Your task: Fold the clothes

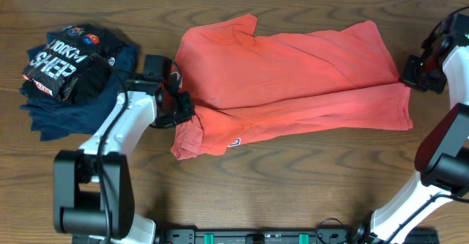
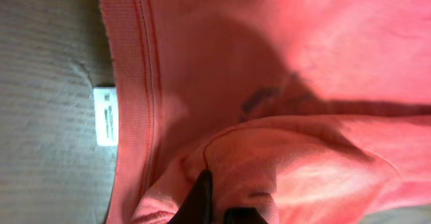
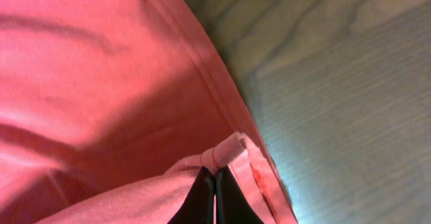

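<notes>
The coral-red T-shirt (image 1: 293, 83) is spread across the middle of the table (image 1: 308, 178), its length running from 9 to 3 o'clock. A long band along its 6 o'clock side is turned over onto the body, and a small white patch (image 1: 234, 143) is seen on that band toward 7 o'clock. In the left wrist view, the ribbed collar (image 2: 131, 83) is shown with the white neck tag (image 2: 106, 116) beside it, lying against the wood.

The shirt's 8 o'clock corner is gripped by the left pincer (image 1: 185, 112). In its own camera, a gathered fold of red cloth is seen clamped between the dark fingers (image 2: 196, 200), with no gap to be made out.

The 3 o'clock edge of the shirt is held by the right pincer (image 1: 405, 74). Its fingers (image 3: 202, 198) are pressed almost flat together, and a doubled piece of hem is nipped at their tips, raised a little off the table.

Well apart from the shirt, at its 9 o'clock, a black shirt with white and red print (image 1: 62, 64) is stacked on navy blue folded garments (image 1: 66, 116).
</notes>
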Controlling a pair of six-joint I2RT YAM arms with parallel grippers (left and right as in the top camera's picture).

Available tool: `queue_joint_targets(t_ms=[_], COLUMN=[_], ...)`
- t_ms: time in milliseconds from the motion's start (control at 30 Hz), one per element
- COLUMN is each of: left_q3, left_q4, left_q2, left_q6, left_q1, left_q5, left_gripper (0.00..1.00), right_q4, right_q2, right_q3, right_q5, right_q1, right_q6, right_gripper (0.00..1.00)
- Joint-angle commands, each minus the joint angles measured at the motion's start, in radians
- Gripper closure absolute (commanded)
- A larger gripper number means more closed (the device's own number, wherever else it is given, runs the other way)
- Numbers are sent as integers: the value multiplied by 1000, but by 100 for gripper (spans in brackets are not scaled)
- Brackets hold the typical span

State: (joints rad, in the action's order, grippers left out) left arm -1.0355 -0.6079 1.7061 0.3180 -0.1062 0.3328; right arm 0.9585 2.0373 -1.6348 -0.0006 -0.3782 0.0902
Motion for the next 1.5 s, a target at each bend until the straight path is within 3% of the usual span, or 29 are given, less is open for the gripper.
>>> queue_joint_targets(t_ms=[0,200,467,800,1133,1200,1333,1467], left_q3=[-2,-2,-2,-2,-2,-2,-3,-21], left_q4=[10,12,11,11,3,3,13,34], left_q2=[37,61,61,62,62,62,59,44], left_q6=[6,7,33,36,36,36,35,32], left_q1=[5,5,5,5,5,5,5,10], left_q5=[-9,-21,-65,-65,-65,-63,-57,-58], left_gripper=[94,94,94,94,94,95,83,55], right_q4=[-24,-81,-130,-174,-211,-177,-75,-13], right_q2=[23,27,27,27,27,27,27,27], right_q3=[3,3,3,3,3,3,3,36], right_q5=[6,-7,-192,-191,-191,-190,-171,-158], right_q1=[6,6,6,22,32,32,31,32], right_q6=[-2,-1,-58,-63,-63,-74,-72,-73], right_gripper=[99,99,99,99,69,68,69,68])
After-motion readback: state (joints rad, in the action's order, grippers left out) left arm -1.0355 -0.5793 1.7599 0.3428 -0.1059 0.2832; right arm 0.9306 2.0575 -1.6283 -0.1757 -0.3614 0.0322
